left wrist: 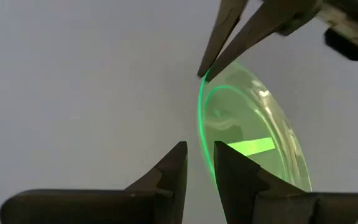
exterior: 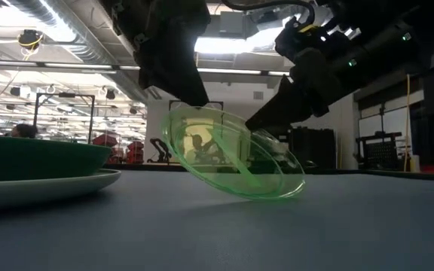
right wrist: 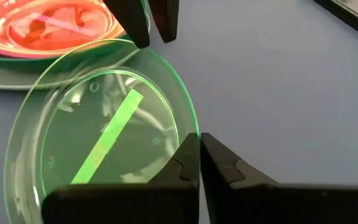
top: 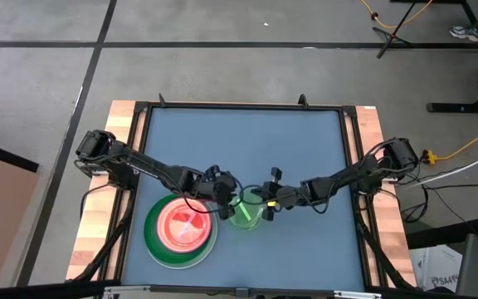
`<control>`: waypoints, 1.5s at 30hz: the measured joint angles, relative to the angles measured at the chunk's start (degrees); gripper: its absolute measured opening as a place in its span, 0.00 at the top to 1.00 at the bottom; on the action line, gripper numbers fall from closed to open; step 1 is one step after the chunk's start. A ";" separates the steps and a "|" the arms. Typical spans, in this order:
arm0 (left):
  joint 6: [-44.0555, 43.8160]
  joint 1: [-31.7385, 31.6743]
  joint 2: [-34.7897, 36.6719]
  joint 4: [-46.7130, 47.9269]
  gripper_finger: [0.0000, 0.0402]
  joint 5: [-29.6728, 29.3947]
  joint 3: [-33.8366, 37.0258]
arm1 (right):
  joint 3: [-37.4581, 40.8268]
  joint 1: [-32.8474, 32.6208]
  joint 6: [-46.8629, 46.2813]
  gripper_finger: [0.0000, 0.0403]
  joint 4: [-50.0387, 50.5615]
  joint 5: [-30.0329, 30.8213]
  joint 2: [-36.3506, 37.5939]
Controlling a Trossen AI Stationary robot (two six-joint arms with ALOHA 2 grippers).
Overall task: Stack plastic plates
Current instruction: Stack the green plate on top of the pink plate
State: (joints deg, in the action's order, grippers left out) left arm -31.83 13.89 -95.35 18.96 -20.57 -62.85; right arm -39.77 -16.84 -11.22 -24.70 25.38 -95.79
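Note:
A small translucent green plate (top: 246, 212) (exterior: 232, 158) stands tilted on the blue table between both grippers. Its lower edge (exterior: 281, 197) is on the table and its raised edge points toward the stack. My right gripper (right wrist: 199, 146) (top: 264, 202) is shut on its rim. My left gripper (left wrist: 201, 165) (top: 226, 198) is slightly open, one finger on each side of the raised rim (left wrist: 199, 124). Whether either finger touches it, I cannot tell. To the left sits a stack (top: 181, 228): a pale large plate (exterior: 51, 184), a dark green plate (exterior: 36, 158), and pink and orange ones (right wrist: 42, 28) on top. My right gripper pinches the green plate's rim (right wrist: 191, 127) between its two fingers, on the side facing the table's right. It comes slanting down from the right. The plate is tilted in the hold, with its lower edge on the table and its opposite rim raised.
The stack lies near the table's near-left corner, just left of my left gripper. The table's black frame and wooden side rails (top: 368, 166) border the blue surface (top: 247, 141). The far half of the table is bare blue surface.

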 joint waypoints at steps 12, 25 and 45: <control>-5.74 0.00 0.00 3.91 0.82 0.65 0.00 | 0.00 0.00 0.02 1.00 -1.03 1.06 0.00; -8.64 0.46 -0.78 6.10 0.82 3.26 -0.04 | 0.00 0.00 -0.35 1.00 -1.45 2.34 0.00; -8.70 0.68 -1.99 5.84 0.82 4.90 -0.02 | 0.00 0.00 -0.45 1.00 -2.30 2.24 0.00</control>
State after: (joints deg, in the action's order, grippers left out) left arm -40.52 14.57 -97.34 24.80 -15.67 -62.87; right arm -39.77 -16.84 -11.67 -27.00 27.62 -95.79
